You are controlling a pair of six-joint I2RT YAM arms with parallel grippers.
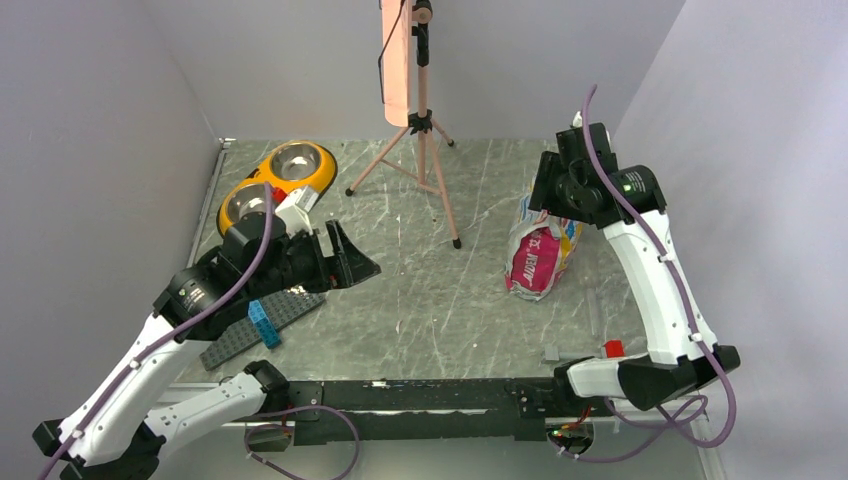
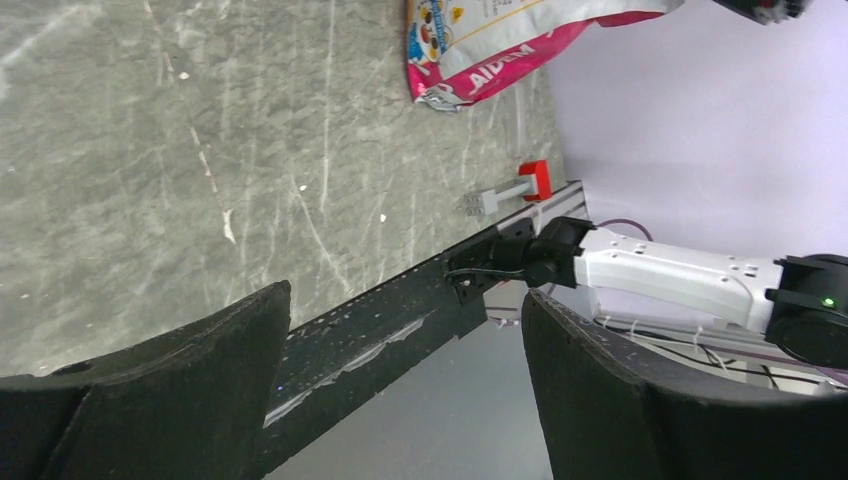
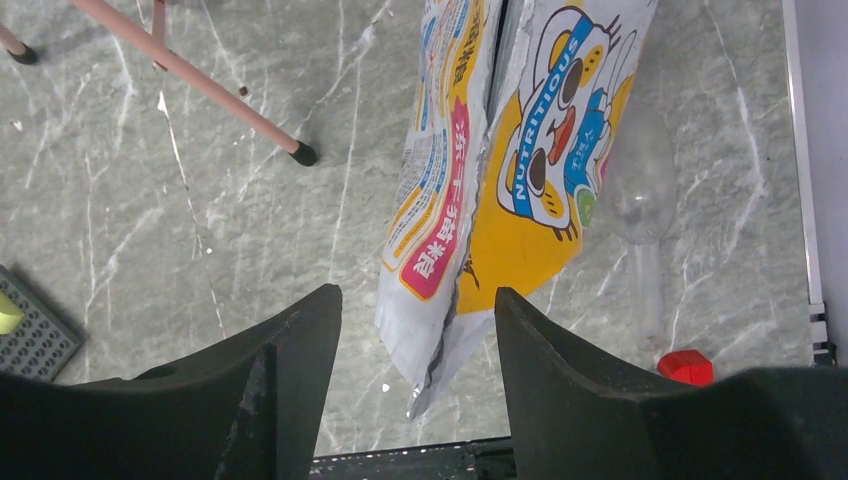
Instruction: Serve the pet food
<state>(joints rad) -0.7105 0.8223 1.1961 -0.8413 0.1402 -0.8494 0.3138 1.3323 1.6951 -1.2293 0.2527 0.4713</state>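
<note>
A bag of pet food shows in every view. The cartoon-printed bag stands slumped on the marble table at the right, and it also shows in the left wrist view. My right gripper hovers just over its top. In the right wrist view the bag rests below my right gripper, whose jaws stand apart with the bag's grey corner between them, touching neither finger. The yellow double dish with steel bowls sits at the far left. My left gripper floats open and empty near it, also seen in its own wrist view.
A pink tripod with a lamp stands at the back centre, one foot near the bag. A clear plastic scoop lies right of the bag, with a red piece by the rail. A grey baseplate with a blue brick lies front left.
</note>
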